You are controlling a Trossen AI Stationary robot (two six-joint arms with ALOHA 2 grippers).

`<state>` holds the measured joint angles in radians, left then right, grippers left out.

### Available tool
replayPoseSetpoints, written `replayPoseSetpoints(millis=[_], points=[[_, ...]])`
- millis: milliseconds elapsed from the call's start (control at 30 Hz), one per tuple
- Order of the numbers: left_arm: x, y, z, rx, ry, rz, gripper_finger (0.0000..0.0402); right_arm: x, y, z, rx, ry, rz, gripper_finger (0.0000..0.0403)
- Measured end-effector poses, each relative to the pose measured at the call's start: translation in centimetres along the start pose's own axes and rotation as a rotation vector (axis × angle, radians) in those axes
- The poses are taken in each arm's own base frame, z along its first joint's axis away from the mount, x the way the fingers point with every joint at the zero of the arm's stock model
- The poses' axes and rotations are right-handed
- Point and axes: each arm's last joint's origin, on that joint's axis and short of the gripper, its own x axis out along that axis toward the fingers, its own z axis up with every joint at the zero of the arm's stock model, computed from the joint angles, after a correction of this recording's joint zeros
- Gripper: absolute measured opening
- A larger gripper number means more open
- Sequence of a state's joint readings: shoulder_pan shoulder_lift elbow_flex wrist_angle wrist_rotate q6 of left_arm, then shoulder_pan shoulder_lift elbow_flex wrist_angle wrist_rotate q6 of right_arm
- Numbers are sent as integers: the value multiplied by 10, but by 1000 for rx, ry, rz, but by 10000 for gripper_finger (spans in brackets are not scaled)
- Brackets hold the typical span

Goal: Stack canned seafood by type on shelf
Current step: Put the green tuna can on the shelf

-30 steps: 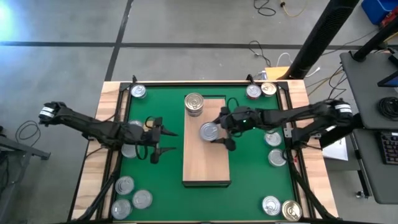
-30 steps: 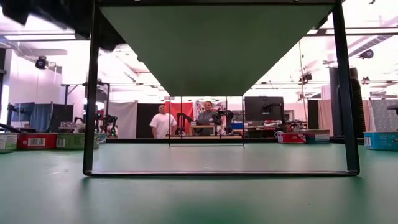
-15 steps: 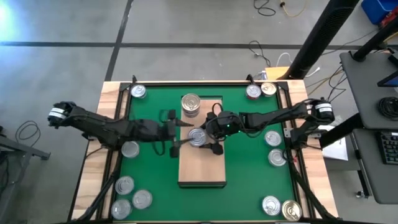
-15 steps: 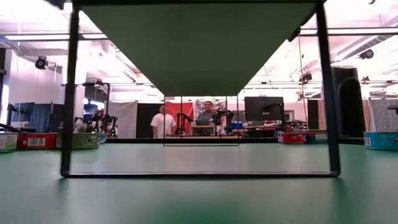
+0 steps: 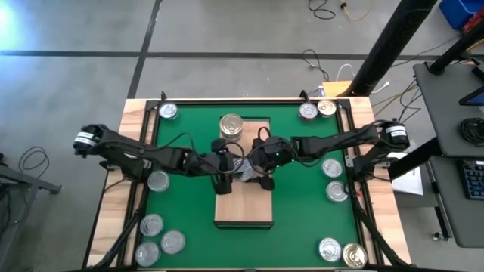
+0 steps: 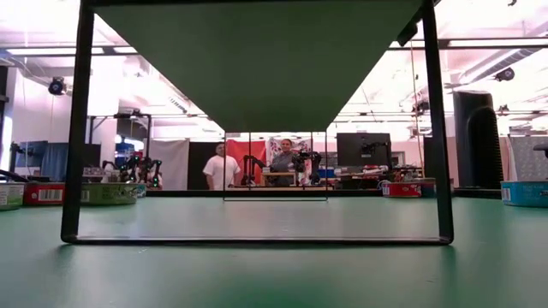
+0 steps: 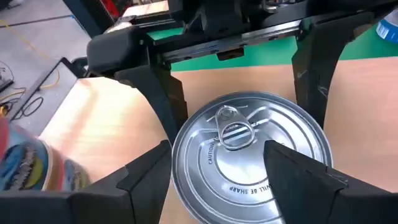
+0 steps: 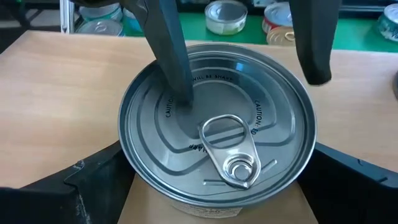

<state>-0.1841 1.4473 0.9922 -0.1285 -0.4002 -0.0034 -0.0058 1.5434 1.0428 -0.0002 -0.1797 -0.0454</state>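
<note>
Silver tin [image 5: 242, 168] at mid-shelf [image 5: 243, 211], both grippers meeting over it. Right fingers [image 8: 93, 180] spread wide, flanking the tin. Left gripper [image 5: 227, 168] has one finger over the lid, the other off its side; whether it grips cannot be told. Second tin [image 5: 231, 125] at shelf's far end.

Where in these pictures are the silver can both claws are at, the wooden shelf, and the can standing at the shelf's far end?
silver can [image 8: 217, 134], right wrist view, on its lid.
shelf [image 5: 243, 211], high view, bare wood at its near end.
far-end can [image 5: 231, 125], high view, lid centre.
</note>
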Motion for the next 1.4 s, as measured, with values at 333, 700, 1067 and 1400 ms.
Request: replayPoseSetpoints(millis=[333,700,1067,1400], points=[[6,-6,-1,-40,-1,2,240,-3,13,-8,38,114,-30,384],[4,-6,2,-14,-13,27,240,-19,20,-11,69,195,-53,384],[-5,-11,33,146,-190,-38,240,-12,19,-15,69,191,-78,384],[-28,-2,64,45,38,-225,88,-12,18,-13,85,169,-86,384]])
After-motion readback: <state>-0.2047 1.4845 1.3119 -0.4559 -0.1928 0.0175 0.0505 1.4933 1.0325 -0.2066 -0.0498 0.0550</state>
